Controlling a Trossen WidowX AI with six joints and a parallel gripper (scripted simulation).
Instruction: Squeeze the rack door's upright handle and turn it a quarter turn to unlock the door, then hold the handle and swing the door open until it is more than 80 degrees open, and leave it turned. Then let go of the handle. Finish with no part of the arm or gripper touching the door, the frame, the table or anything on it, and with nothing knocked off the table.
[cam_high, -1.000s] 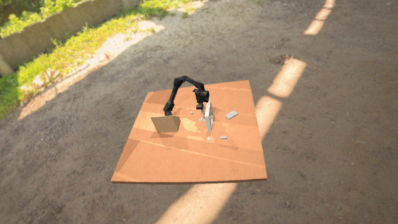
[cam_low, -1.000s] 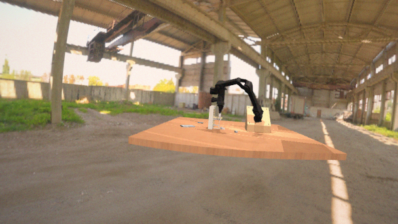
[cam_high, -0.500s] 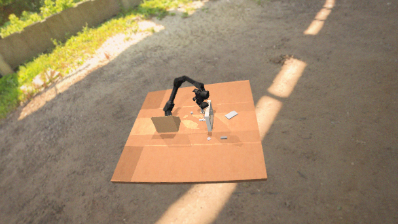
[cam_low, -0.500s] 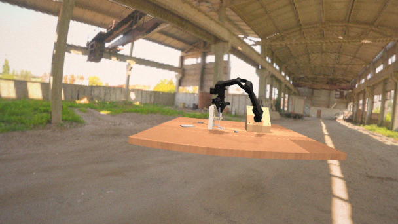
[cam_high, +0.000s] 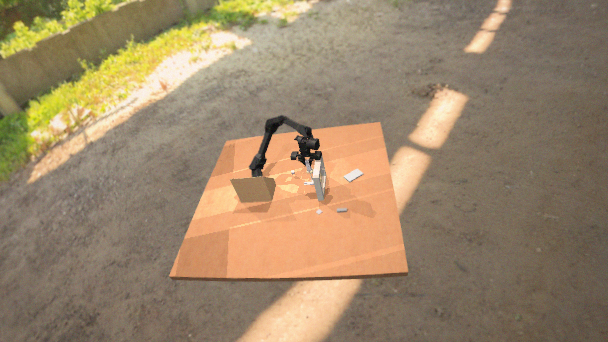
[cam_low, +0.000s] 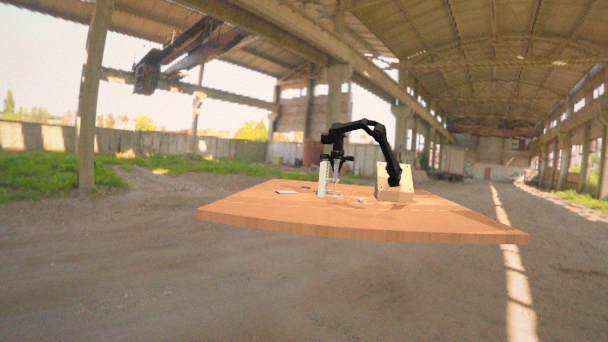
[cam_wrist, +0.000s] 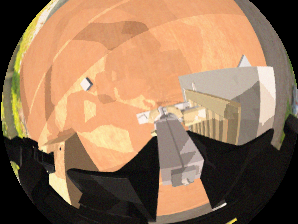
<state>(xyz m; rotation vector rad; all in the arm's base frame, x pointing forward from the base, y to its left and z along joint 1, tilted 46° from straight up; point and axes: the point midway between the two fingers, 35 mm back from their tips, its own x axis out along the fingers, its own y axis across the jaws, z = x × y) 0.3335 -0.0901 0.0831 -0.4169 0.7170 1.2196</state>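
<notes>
The small white rack (cam_high: 320, 181) (cam_low: 323, 184) (cam_wrist: 235, 97) stands near the middle of the wooden table (cam_high: 280, 245) (cam_low: 360, 220). Its door lies close against the frame. The grey upright handle (cam_wrist: 175, 147) (cam_low: 334, 176) juts out from the door's front. My gripper (cam_high: 306, 161) (cam_low: 335, 165) (cam_wrist: 170, 137) comes down from above and is shut on this handle, with a dark finger on either side of it in the wrist view. The door's hinge and the handle's foot are too small to make out in the top and exterior views.
A tan block (cam_high: 253, 189) (cam_low: 395, 186) hides the arm's base. A flat grey plate (cam_high: 353, 175) (cam_low: 286, 192) lies beyond the rack. A small grey block (cam_high: 342, 210), a tiny cube (cam_high: 319, 211) and a white cube (cam_high: 293, 172) (cam_wrist: 86, 84) lie loose nearby.
</notes>
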